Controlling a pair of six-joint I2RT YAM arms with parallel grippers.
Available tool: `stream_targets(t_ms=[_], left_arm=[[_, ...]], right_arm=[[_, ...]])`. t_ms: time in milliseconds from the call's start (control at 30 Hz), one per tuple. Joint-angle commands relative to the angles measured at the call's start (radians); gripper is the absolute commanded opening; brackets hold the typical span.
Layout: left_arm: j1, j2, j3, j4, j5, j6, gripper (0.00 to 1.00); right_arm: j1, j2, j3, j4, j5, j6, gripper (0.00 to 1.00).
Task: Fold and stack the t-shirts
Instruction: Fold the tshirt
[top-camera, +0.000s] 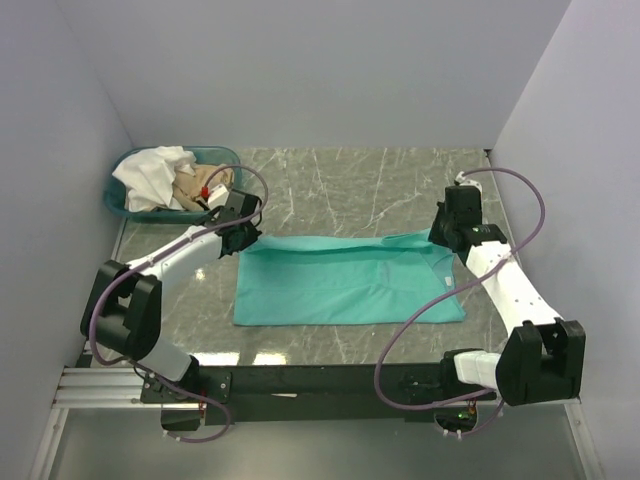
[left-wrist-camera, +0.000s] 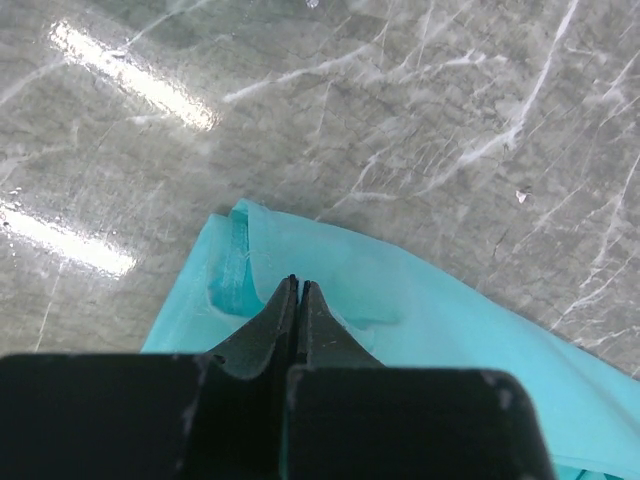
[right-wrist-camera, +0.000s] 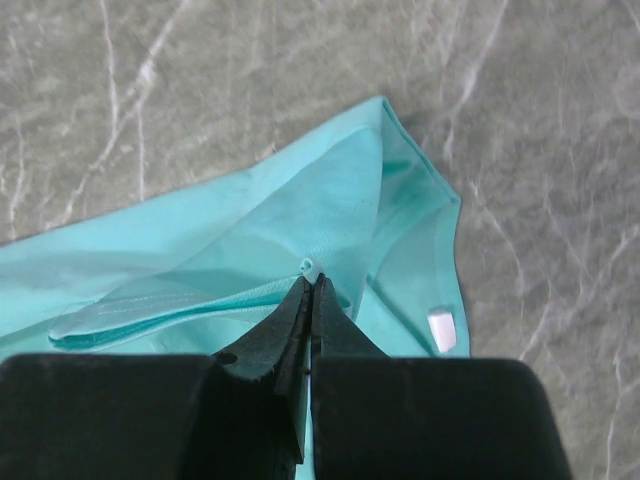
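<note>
Basically the teal t-shirt (top-camera: 350, 285) lies long-axis left-to-right on the counter (top-camera: 330, 180), with the left end effector (left-wrist-camera: 299, 285) and right end effector (right-wrist-camera: 311, 282) each clamped on its nearer far corner.

A robot test lab: plain grey partition walls (top-camera: 300, 70) box in a marble-patterned bench (top-camera: 350, 180), with two robot arms (top-camera: 180, 255) bolted to a metal rail (top-camera: 90, 385) along its near edge.

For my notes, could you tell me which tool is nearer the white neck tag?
Right. The right tool pinches the teal shirt beside the tag; the left tool pinches its opposite end.
</note>
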Motion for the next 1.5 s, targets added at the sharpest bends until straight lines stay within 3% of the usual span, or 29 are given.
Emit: stream_targets(t_ms=[0, 400, 533, 567, 633, 667, 767, 867, 967, 1100, 1233, 1467], left_arm=[[-0.003, -0.053, -0.033, 0.018, -0.019, -0.015, 0.01], [-0.003, -0.099, -0.1, 0.044, -0.004, -0.018, 0.01], [-0.003, -0.116, -0.136, 0.043, -0.015, -0.036, 0.02], [-0.003, -0.122, -0.148, 0.04, -0.018, -0.045, 0.09], [-0.006, -0.15, -0.163, 0.034, -0.012, -0.048, 0.11], [-0.009, -0.165, -0.171, 0.03, -0.019, -0.05, 0.24], [-0.04, -0.222, -0.188, -0.044, -0.097, -0.08, 0.51], [-0.07, -0.3, -0.179, -0.14, -0.165, -0.125, 0.79], [-0.07, -0.344, -0.174, -0.169, -0.184, -0.134, 0.99], [-0.072, -0.366, -0.162, -0.093, -0.118, -0.088, 1.0], [-0.073, -0.293, -0.149, 0.015, -0.001, -0.031, 1.0], [-0.078, -0.09, -0.126, 0.106, 0.089, 0.027, 1.0]], right_arm=[[-0.001, -0.056, -0.024, -0.031, 0.028, 0.025, 0.0], [0.0, -0.17, -0.124, -0.106, 0.016, 0.077, 0.0], [0.0, -0.19, -0.173, -0.149, 0.019, 0.184, 0.03], [0.0, -0.198, -0.185, -0.167, 0.008, 0.198, 0.04], [0.0, -0.234, -0.213, -0.192, 0.002, 0.233, 0.14], [0.0, -0.25, -0.217, -0.224, 0.01, 0.262, 0.28], [0.0, -0.337, -0.239, -0.257, 0.007, 0.285, 0.49], [-0.001, -0.444, -0.24, -0.274, 0.001, 0.279, 0.61], [-0.001, -0.475, -0.223, -0.267, -0.01, 0.255, 0.71], [-0.001, -0.428, -0.2, -0.193, -0.117, 0.244, 0.76], [-0.001, -0.301, -0.22, -0.098, -0.245, 0.263, 0.82], [-0.003, 0.053, -0.185, -0.002, -0.237, 0.264, 0.84]])
